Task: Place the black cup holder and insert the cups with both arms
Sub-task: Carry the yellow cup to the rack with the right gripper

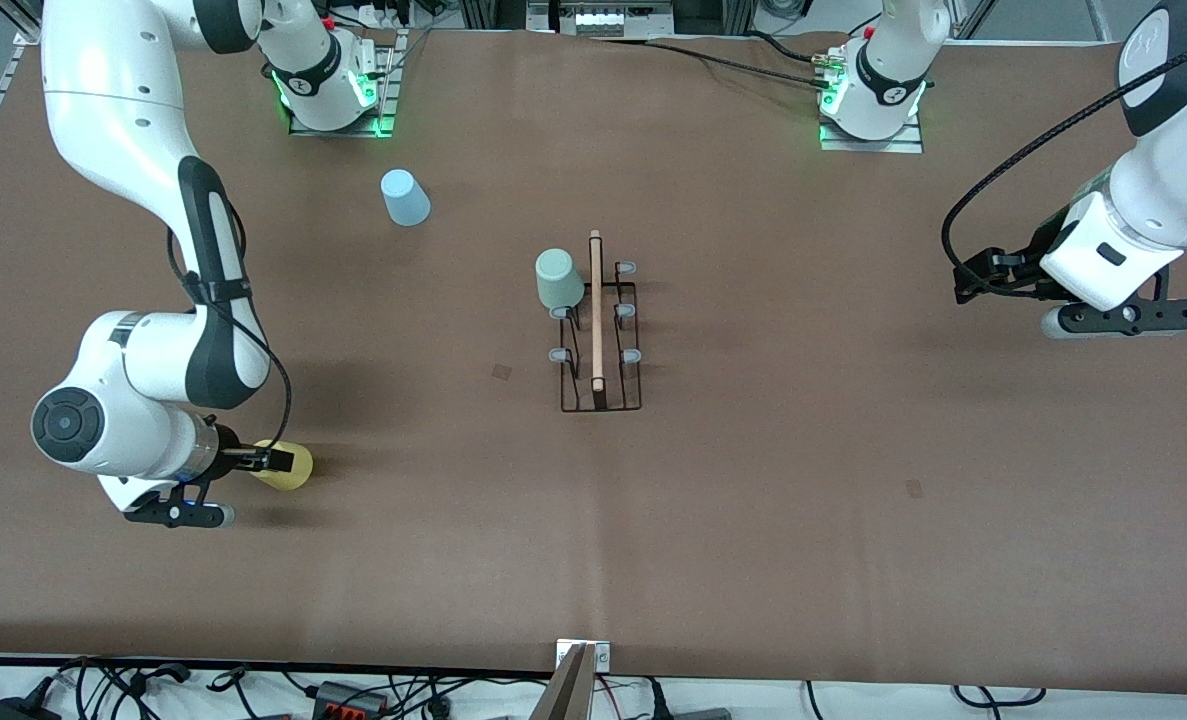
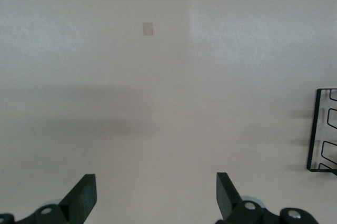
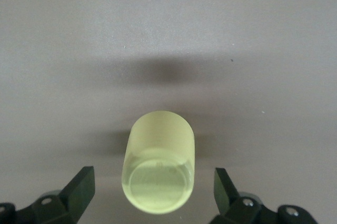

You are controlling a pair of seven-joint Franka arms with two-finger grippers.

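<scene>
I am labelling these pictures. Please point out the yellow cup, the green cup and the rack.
yellow cup (image 3: 158, 174): right wrist view, on its side wall near the base.
green cup (image 1: 558, 279): front view, on its side wall.
rack (image 1: 596, 310): front view, on the wooden rod.

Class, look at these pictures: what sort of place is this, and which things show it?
Most likely a robotics lab: two bench-mounted arms, a brown covered table and loose cables along its edge.
</scene>
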